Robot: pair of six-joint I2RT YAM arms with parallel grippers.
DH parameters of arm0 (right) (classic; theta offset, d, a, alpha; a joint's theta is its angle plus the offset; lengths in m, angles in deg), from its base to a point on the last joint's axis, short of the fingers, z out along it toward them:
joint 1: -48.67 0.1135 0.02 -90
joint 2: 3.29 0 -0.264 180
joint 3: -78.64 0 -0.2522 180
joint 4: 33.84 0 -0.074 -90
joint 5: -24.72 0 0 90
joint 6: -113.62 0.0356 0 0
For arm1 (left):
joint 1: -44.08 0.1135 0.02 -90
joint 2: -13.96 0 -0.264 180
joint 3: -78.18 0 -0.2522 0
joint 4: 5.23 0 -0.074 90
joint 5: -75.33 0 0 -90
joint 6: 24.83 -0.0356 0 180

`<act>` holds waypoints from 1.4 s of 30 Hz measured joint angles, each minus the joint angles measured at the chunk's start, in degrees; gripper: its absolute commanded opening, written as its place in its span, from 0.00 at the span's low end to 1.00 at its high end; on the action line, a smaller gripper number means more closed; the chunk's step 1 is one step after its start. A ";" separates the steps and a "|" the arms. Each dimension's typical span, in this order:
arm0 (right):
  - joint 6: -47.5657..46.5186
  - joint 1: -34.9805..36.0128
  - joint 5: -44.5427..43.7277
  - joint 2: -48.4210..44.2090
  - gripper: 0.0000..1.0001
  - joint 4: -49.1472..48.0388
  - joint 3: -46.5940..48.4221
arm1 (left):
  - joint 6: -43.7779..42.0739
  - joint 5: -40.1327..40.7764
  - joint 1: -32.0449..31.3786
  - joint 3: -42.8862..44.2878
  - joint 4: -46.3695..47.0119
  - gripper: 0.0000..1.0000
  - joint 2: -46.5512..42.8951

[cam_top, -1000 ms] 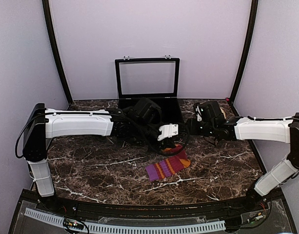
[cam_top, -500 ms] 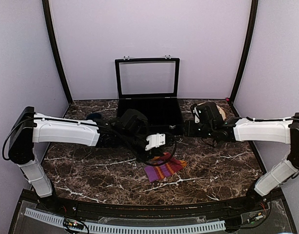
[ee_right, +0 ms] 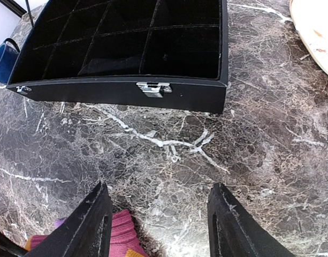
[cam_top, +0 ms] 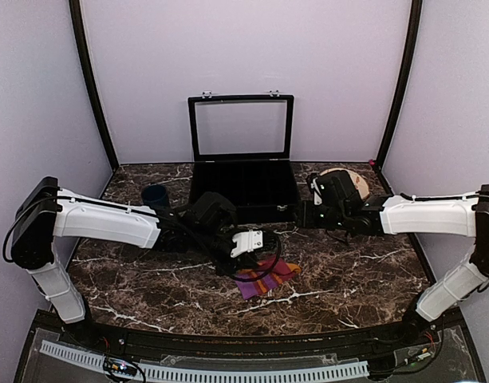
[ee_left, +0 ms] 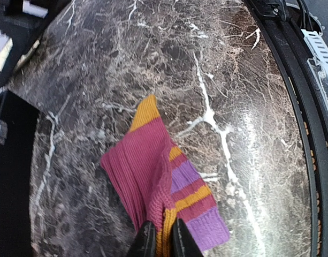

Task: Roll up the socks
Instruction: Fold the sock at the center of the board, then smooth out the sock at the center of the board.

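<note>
Left fingers clamped on the maroon sock; right fingers spread wide, holding nothing.

Sock lies on the marble worktop near the middle, in front of the black compartment case and apart from it. It's mostly flat, with an orange tip at the far end in the left wrist view and purple and orange bands at the near end. Left fingers are almost closed, with a raised ridge of the banded fabric pinched between them. Right fingers hover over bare worktop between the case front and the sock, touching neither; the sock edge shows at the bottom of the right wrist view. Case lid stands upright. Dark blue cup sits just left of the case, and a pale round board to its right.
</note>
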 measured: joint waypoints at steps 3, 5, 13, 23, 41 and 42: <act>0.35 0.35 0.00 0.00 0.57 0.00 0.00 | 0.79 0.33 -0.28 -1.75 0.42 0.18 -0.50; 0.70 0.42 0.00 0.00 0.57 0.00 0.00 | 1.38 0.44 -0.57 -2.25 0.39 0.20 -0.94; 1.44 1.11 0.07 0.00 0.58 0.00 -0.02 | 3.28 0.59 -1.57 -3.26 0.85 0.32 -1.44; 2.56 1.66 1.36 -0.02 0.63 -0.52 -1.62 | 5.44 1.36 -2.29 -4.83 0.52 0.35 -3.96; 5.05 3.93 9.05 -1.07 0.72 -6.36 -11.21 | 10.82 1.90 -4.11 -3.80 -2.16 0.45 0.11; 5.11 4.20 9.31 -1.03 0.72 -6.54 -11.26 | 11.06 2.29 -4.11 -3.67 -2.23 0.44 0.70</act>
